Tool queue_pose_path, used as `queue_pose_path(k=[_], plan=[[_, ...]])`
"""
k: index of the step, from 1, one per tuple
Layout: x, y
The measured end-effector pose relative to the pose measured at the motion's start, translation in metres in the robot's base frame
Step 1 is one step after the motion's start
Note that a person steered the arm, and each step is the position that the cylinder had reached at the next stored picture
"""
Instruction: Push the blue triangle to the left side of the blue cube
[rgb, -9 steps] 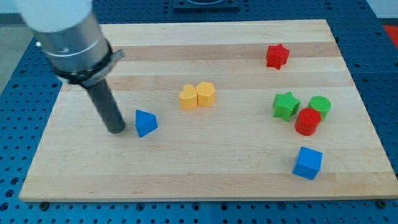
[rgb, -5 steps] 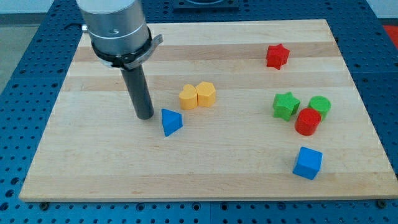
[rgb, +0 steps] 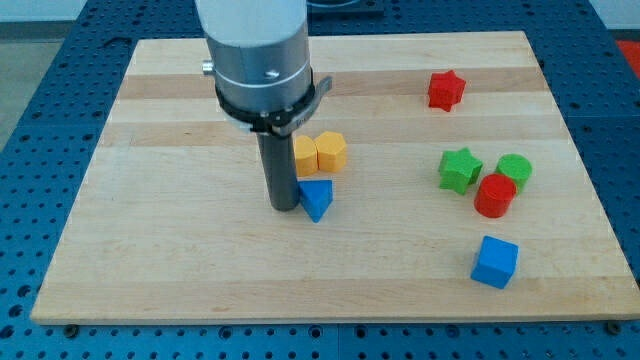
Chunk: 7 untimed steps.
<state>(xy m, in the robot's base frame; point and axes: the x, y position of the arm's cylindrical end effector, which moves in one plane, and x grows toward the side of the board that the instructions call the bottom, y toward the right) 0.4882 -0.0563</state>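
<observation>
The blue triangle (rgb: 316, 198) lies near the board's middle, just below the two yellow blocks. My tip (rgb: 285, 205) touches its left side. The blue cube (rgb: 495, 262) sits far to the view's right, near the board's bottom edge, well apart from the triangle. The rod and the grey arm above it hide part of the left yellow block.
Two yellow blocks (rgb: 322, 152) sit side by side right above the triangle. A green star (rgb: 459, 169), a green cylinder (rgb: 515, 170) and a red cylinder (rgb: 494, 195) cluster above the blue cube. A red star (rgb: 445, 90) lies at the top right. The wooden board (rgb: 150, 270) sits on a blue pegboard.
My tip moved to the view's right and pushed the blue triangle right, from the board's left part to just below the yellow blocks. The other blocks have not moved.
</observation>
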Motion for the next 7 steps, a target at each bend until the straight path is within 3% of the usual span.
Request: queue_pose_path(k=[2, 5, 7], plan=[[-0.003, 0.073], [-0.013, 0.093], [0.035, 0.118]])
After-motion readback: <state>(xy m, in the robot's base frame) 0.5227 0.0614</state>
